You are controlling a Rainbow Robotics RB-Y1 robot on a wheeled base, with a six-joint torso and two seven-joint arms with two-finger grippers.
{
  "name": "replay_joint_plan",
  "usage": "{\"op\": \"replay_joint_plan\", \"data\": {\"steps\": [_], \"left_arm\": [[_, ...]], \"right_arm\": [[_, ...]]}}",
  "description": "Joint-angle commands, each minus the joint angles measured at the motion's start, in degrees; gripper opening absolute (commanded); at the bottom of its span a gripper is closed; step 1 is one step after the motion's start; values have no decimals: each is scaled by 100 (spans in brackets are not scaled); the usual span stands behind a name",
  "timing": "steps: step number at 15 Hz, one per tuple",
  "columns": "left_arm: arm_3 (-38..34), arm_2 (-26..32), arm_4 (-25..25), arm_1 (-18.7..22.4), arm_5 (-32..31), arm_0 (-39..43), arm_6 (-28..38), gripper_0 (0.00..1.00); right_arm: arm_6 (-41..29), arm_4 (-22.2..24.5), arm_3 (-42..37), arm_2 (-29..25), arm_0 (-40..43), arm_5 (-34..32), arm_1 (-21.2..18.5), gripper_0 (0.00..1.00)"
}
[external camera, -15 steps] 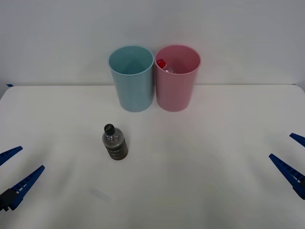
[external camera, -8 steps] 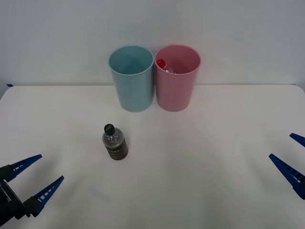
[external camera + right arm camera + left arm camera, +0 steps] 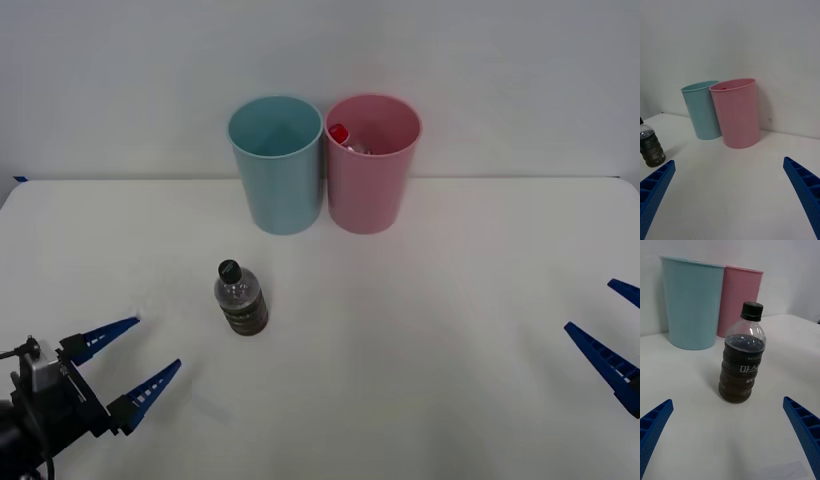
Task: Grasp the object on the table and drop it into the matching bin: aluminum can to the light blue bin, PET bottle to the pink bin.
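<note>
The left gripper [image 3: 124, 360] is hovering low over the white bench [image 3: 420, 330], its blue fingers [image 3: 653, 427] spread wide and holding nothing. Just ahead of it, in line with the gap between those fingers, the PET bottle [image 3: 240, 298] is standing upright, black cap on. Farther beyond the bottle, the light blue bin [image 3: 278, 166] and the pink bin [image 3: 372, 164] are standing side by side, touching. The right gripper [image 3: 612, 335] is waiting at the bench's right edge, fingers also wide apart.
</note>
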Motion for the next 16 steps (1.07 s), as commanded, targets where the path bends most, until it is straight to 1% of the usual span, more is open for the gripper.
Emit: {"op": "replay_joint_plan", "data": {"steps": [1, 4, 8, 16], "left_arm": [[444, -222, 43, -15, 1, -374, -280, 100], [795, -336, 70, -103, 10, -691, -455, 100], [830, -512, 8, -323, 247, -858, -535, 100], [839, -520, -545, -885, 467, -1156, -517, 100]], "right_arm": [[-1, 0, 0, 0, 0, 0, 0, 100], [-1, 0, 0, 0, 0, 0, 0, 100], [-1, 0, 0, 0, 0, 0, 0, 100], [-1, 0, 0, 0, 0, 0, 0, 100]]}}
